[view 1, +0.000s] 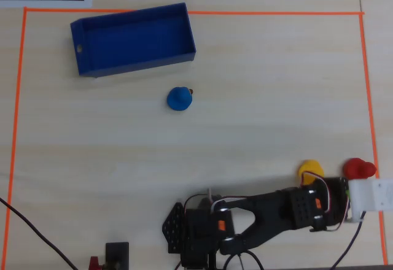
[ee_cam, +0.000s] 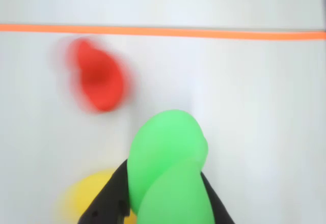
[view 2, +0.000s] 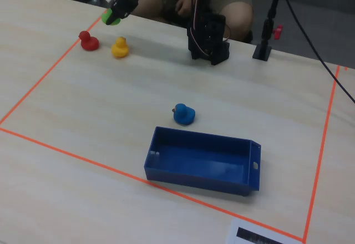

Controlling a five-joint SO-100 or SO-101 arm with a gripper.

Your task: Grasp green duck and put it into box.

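Observation:
My gripper [ee_cam: 164, 172] is shut on the green duck [ee_cam: 168, 168], whose lime body bulges out between the black fingers [ee_cam: 109, 201]. In the fixed view the gripper [view 2: 115, 12] holds the green duck [view 2: 111, 18] in the air above the far left corner, over the red and yellow ducks. In the overhead view the gripper [view 1: 345, 197] is at the lower right and the arm hides nearly all of the duck. The dark blue open box [view 1: 141, 61] stands at the upper left, far from the gripper; it also shows in the fixed view [view 2: 194, 174] and looks empty.
A red duck [view 1: 358, 169] [ee_cam: 99, 81] [view 2: 87, 40] and a yellow duck [view 1: 311, 170] [ee_cam: 89, 196] [view 2: 120, 47] sit on the table beneath the gripper. A blue duck [view 1: 178, 98] [view 2: 183, 114] sits near the box. Orange tape [view 1: 276, 13] frames the work area. The arm's base [view 2: 208, 39] stands at the edge.

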